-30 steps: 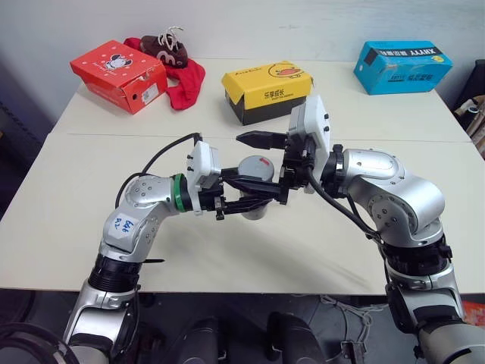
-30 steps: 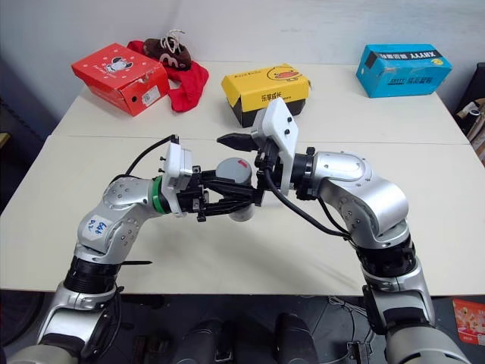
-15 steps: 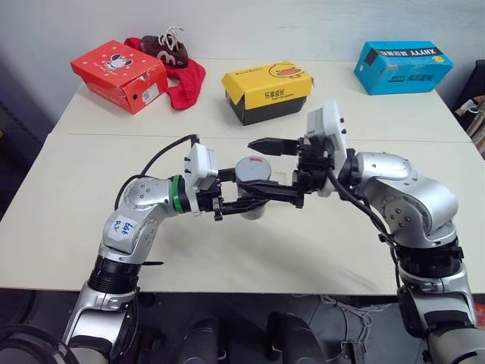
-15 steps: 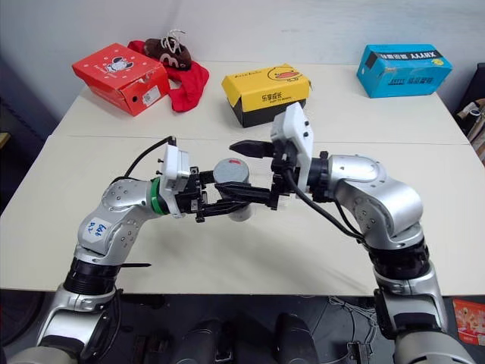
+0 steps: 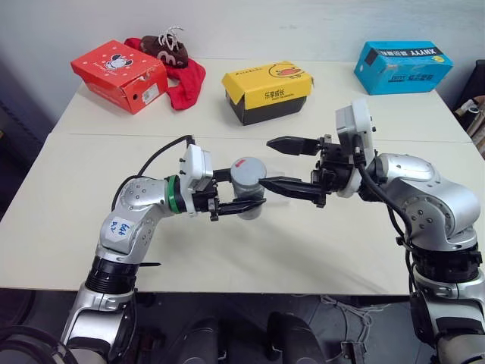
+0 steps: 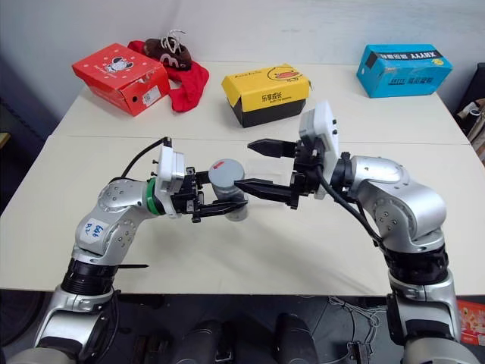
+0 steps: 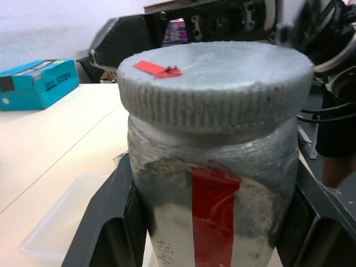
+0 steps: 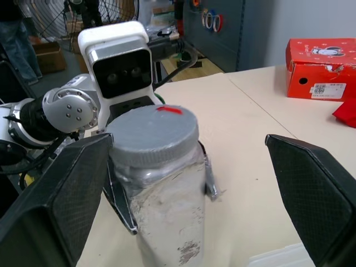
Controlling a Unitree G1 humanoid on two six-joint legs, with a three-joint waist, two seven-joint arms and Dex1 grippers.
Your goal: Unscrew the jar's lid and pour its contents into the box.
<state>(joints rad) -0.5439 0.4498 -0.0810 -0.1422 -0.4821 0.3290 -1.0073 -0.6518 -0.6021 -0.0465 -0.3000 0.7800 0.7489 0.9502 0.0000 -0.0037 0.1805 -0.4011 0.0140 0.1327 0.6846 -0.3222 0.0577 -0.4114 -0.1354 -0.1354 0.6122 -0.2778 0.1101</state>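
Observation:
My left gripper is shut on the jar, a cloudy clear cylinder with a red strip, held upright above the table. The grey lid with a red mark sits on the jar's top. My right gripper points at the jar from the right and is open, its fingertips level with the lid and apart from it. In the right wrist view the lid stands between the spread fingers. The box, a clear shallow tray, lies on the table below the jar. The cloudy wall hides the contents.
At the back of the table stand a yellow-lidded black box, a red shoebox beside a red cloth with a brown shoe, and a blue box at the far right. A seam crosses the table.
My right gripper has drawn back to the right, away from the jar, staying open. The lid remains on the jar. My left gripper has kept still.

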